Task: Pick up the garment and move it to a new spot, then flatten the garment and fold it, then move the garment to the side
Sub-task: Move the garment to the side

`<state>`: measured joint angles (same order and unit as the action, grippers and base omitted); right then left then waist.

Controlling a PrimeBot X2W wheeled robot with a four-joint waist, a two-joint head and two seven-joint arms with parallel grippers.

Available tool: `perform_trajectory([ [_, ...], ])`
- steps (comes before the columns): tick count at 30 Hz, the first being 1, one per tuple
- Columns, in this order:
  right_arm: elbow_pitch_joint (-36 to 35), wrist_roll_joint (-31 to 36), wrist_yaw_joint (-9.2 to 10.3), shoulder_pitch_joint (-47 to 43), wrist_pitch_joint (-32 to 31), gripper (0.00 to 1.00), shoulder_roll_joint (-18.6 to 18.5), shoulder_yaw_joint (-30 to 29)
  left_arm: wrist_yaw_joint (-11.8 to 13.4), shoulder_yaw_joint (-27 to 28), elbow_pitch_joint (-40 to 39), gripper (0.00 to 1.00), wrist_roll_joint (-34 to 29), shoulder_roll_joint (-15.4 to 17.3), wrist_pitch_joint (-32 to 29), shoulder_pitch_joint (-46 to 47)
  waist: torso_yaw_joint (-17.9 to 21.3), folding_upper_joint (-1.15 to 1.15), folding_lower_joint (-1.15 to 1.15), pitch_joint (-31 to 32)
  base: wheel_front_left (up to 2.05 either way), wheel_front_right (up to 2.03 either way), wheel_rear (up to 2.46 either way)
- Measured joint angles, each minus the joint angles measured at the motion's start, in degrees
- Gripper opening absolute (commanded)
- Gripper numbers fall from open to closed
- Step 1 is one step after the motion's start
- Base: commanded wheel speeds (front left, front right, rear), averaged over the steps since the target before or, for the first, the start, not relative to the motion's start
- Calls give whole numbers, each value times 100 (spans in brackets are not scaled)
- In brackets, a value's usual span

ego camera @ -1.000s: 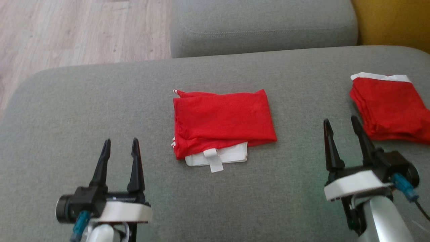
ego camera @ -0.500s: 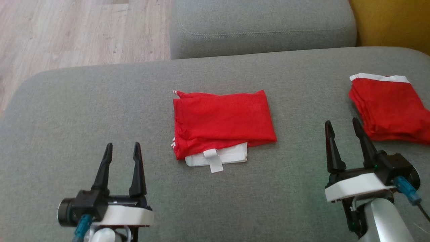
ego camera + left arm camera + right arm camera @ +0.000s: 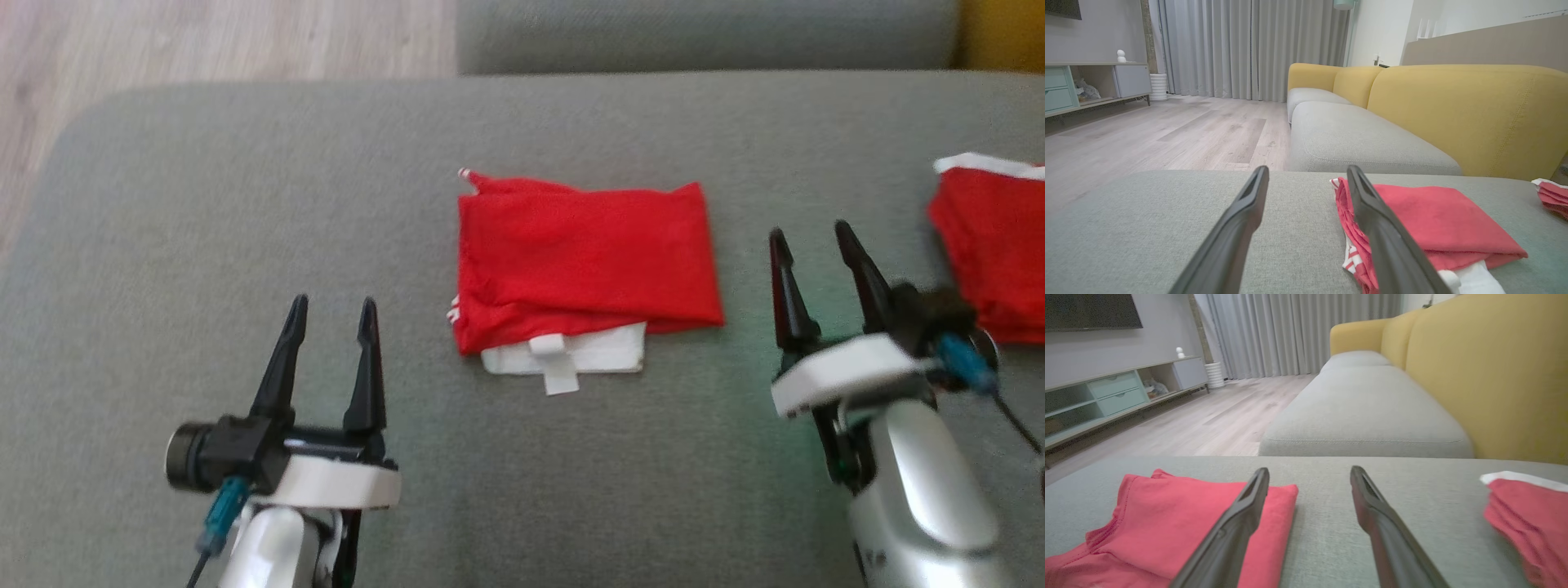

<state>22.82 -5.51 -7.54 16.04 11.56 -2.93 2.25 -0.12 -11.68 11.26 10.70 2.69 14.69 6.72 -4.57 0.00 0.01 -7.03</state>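
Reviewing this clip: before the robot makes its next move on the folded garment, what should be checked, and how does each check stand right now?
1. Left pincer open and holding nothing: ok.
2. Right pincer open and holding nothing: ok.
3. Folded red garment lying flat on the grey cushion, between the two pincers and touched by neither: ok.
4. Fold tidy all round: cannot tell; a white layer with a tab sticks out from under its near edge.
5. Right side free as a drop spot: not ok; the second red garment lies there, apart from the first.
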Motion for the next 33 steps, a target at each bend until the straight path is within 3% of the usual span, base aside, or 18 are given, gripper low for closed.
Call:
perform_trajectory([
  [7,1469,-427,1,872,-588,100,-7,114,-42,-204,44,100,90,-3,1,338,-366,0,1,-378,0,0,0],
  [15,2810,-556,0,1496,-840,100,-35,516,20,-285,91,100,146,-4,1,408,-661,0,0,-535,0,0,0],
  [16,2909,-583,1,1573,-840,75,-55,571,20,-275,91,100,157,-4,1,414,-673,0,0,-534,0,0,0],
  [17,2996,-635,0,1644,-839,5,-69,641,19,-269,91,100,180,-4,1,422,-682,0,-1,-529,0,0,0],
  [18,3071,-654,0,1696,-821,0,-77,715,19,-269,92,100,185,-4,1,429,-685,0,-1,-522,0,0,0],
  [23,3361,-367,0,1779,-411,0,-64,828,11,-213,140,100,107,-4,1,441,-606,0,-1,-425,0,0,0],
  [33,3177,1173,0,1780,37,0,-132,644,13,-116,121,100,76,-3,0,213,-23,0,-1,-71,0,0,0],
])
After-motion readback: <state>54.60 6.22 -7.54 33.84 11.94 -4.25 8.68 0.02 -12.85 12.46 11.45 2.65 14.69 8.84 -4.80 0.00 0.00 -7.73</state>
